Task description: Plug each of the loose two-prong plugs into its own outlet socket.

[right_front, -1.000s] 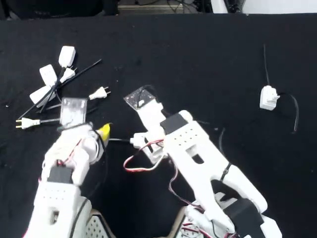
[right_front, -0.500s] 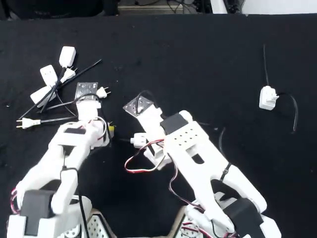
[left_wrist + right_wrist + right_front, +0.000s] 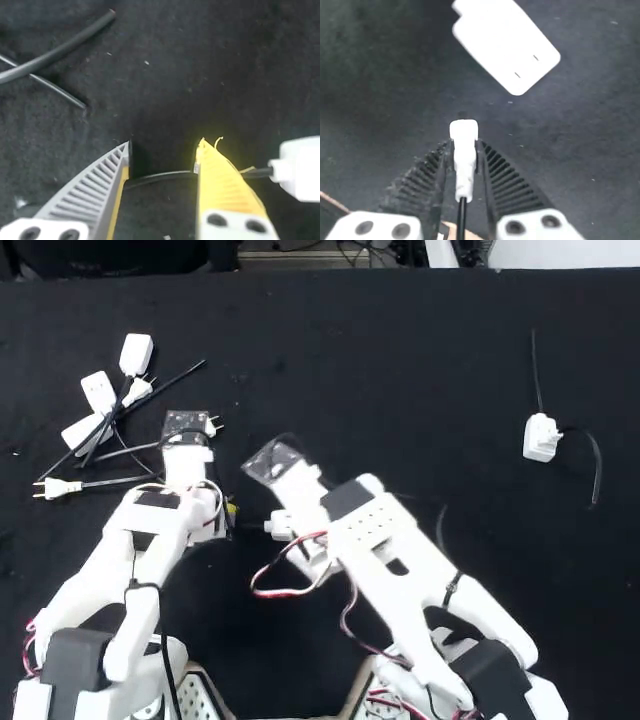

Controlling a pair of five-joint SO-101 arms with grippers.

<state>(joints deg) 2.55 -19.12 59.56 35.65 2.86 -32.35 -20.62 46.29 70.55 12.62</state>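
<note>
Outlet socket (image 3: 506, 45) lies just ahead of my right gripper (image 3: 464, 147), clamped on a two-prong plug (image 3: 464, 131); near it my left gripper (image 3: 165, 144), fingers apart, straddles a black cord (image 3: 160, 176). Insertion step, I judge: next, square plug to its slots (image 3: 535, 57).

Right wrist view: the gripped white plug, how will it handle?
The white plug looks rigid and light, likely keeping shape in the right gripper. Smooth sides might slip under load. Its thin black cord probably flops and could tug it askew.
</note>
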